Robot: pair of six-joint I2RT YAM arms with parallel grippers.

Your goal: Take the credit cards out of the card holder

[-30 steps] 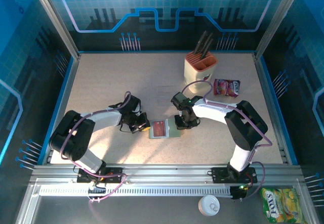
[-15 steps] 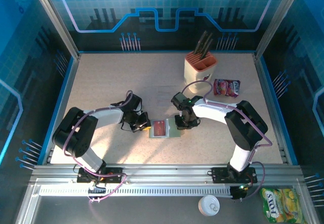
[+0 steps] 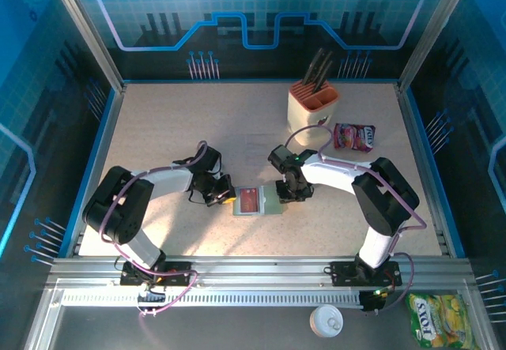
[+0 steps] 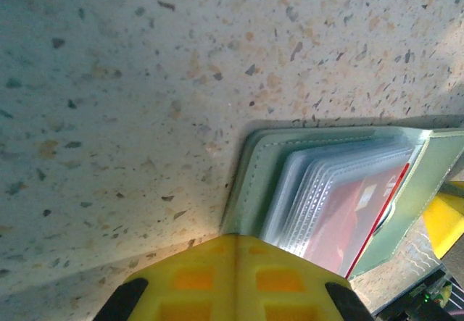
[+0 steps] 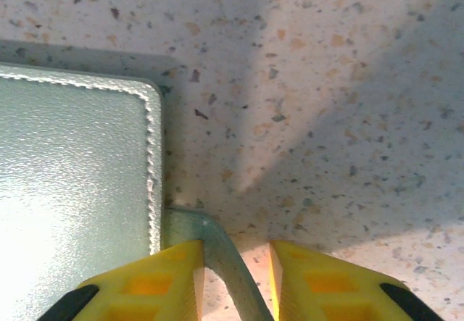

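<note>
My left gripper (image 4: 235,281), jaws clenched, sits at the edge of the grey-green bifold card holder (image 3: 270,201), which lies open on the speckled counter (image 3: 174,129). A red credit card (image 4: 348,219) is inside it. The right gripper (image 5: 235,254) has its jaws released, straddling the closing tab (image 5: 220,248).

I see a pale grey-green wallet (image 4: 254,183) with matching stitching, a red card (image 4: 348,216) with pale markings, and a beige, dark-speckled counter (image 4: 109,118).

the top external camera sits high above and behind the arm bases, looking steeply down on the whole table (image 3: 158,137) from afar. the left wrist camera looks past the left end effector (image 4: 233,243), very near, at the open side of the card holder (image 4: 254,183). the right wrist camera, past the right end effector (image 5: 233,252), looks at its stitched cover. all three share the card holder.
</note>
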